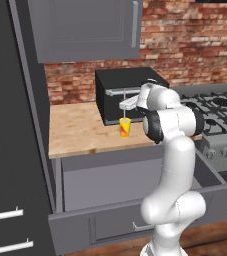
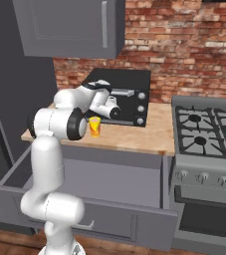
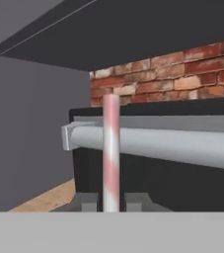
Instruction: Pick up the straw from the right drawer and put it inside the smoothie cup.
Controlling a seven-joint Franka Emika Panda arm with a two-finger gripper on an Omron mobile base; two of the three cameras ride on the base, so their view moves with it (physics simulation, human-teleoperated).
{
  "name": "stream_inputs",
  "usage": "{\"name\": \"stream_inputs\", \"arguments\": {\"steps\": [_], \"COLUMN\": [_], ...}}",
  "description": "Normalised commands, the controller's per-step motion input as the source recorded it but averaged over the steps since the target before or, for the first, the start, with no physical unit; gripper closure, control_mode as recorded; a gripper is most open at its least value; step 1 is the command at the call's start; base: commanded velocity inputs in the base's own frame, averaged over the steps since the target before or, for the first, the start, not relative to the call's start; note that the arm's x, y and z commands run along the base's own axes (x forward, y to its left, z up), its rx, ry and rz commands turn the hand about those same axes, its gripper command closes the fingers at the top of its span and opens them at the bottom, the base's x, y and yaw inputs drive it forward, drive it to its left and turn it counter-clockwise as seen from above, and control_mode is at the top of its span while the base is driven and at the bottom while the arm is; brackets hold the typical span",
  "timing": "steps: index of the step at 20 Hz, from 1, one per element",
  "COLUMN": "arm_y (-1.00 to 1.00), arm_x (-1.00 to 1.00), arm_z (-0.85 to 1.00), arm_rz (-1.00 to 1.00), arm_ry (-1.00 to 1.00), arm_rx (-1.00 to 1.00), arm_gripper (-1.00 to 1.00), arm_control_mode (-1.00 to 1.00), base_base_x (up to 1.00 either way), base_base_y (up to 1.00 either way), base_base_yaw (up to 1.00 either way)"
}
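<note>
My gripper [image 1: 123,106] [image 3: 111,201] hovers over the counter in front of the toaster oven, shut on the straw [image 3: 111,148]. The straw is a pale stick with pink stripes and stands upright between the fingertips [image 3: 87,201]. In the left base view the straw [image 1: 123,114] is a thin vertical line right above the smoothie cup [image 1: 125,128] [image 2: 94,126], a small yellow tumbler with a red marking. Its lower end is at the cup's mouth; whether it is inside I cannot tell. The right drawer [image 1: 208,171] [image 2: 10,172] stands pulled out below the counter.
The black toaster oven [image 1: 130,82] [image 2: 124,94] stands right behind the cup, and its grey handle bar [image 3: 172,146] crosses the hand view. A gas stove [image 2: 209,124] lies to the right. A grey wall cabinet [image 1: 85,27] hangs above, and a tall dark cabinet [image 1: 10,125] stands at the left.
</note>
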Motion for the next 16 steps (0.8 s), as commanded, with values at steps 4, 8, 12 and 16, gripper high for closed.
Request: {"name": "stream_inputs", "arguments": {"steps": [4, 8, 12, 16], "arm_y": [0.0, 0.0, 0.0, 0.0], "arm_x": [0.15, 0.09, -0.07, -0.3], "arm_z": [-0.06, -0.16, -0.09, 0.0], "arm_rz": [0.0, 0.0, 0.0, 0.0], "arm_ry": [-0.05, -0.04, -0.05, -0.03], "arm_rx": [0.0, 0.0, 0.0, 0.0], "arm_gripper": [1.0, 1.0, 1.0, 1.0], "arm_control_mode": [-1.0, -1.0, -1.0, -1.0], "base_base_x": [0.0, 0.0, 0.0, 0.0], "base_base_y": [0.0, 0.0, 0.0, 0.0], "base_base_yaw": [0.0, 0.0, 0.0, 0.0]}}
